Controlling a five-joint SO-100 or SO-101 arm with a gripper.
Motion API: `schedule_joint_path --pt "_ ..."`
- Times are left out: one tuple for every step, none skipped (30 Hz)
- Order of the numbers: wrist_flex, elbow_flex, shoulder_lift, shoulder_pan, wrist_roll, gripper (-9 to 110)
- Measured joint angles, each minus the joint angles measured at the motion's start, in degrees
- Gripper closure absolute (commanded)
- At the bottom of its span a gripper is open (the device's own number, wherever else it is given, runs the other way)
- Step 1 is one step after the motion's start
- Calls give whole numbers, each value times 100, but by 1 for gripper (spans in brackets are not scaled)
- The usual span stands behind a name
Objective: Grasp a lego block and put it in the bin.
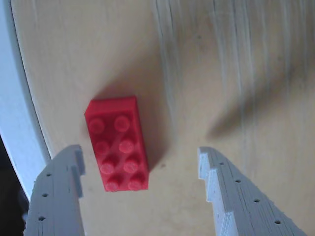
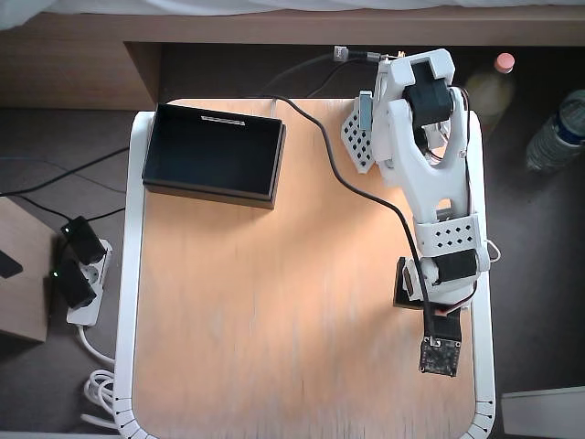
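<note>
In the wrist view, your gripper [image 1: 140, 196] hangs with its jaws spread apart, grasping nothing. The lego block [image 1: 118, 142] lies on the table [image 1: 236, 73] at the gripper's 11 o'clock, nearer the left finger. In the overhead view, the bin [image 2: 212, 154] sits at the table's 11 o'clock corner.

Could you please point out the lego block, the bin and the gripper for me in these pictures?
lego block [image 1: 118, 142]: wrist view, on its studded red top.
bin [image 2: 212, 151]: overhead view, on its dark inner floor.
gripper [image 1: 140, 189]: wrist view, midway between the two grey fingertips, which stand apart.
</note>
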Motion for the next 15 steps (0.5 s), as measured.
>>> schedule_joint_path --pt "0 0 0 0 0 84" --pt "0 0 0 0 0 84" --pt "0 0 0 0 0 85" --pt "0 0 0 0 0 87" --pt "0 0 0 0 0 88" --pt "0 0 0 0 0 89" --pt "0 0 0 0 0 89" --pt "0 0 0 0 0 89" --pt "0 0 0 0 0 89" --pt "0 0 0 0 0 89" --pt "0 0 0 0 -18 91" --pt "0 0 0 0 -44 93" --pt "0 0 0 0 -62 93" --pt "0 0 0 0 -79 94" --pt "0 0 0 0 -88 95"
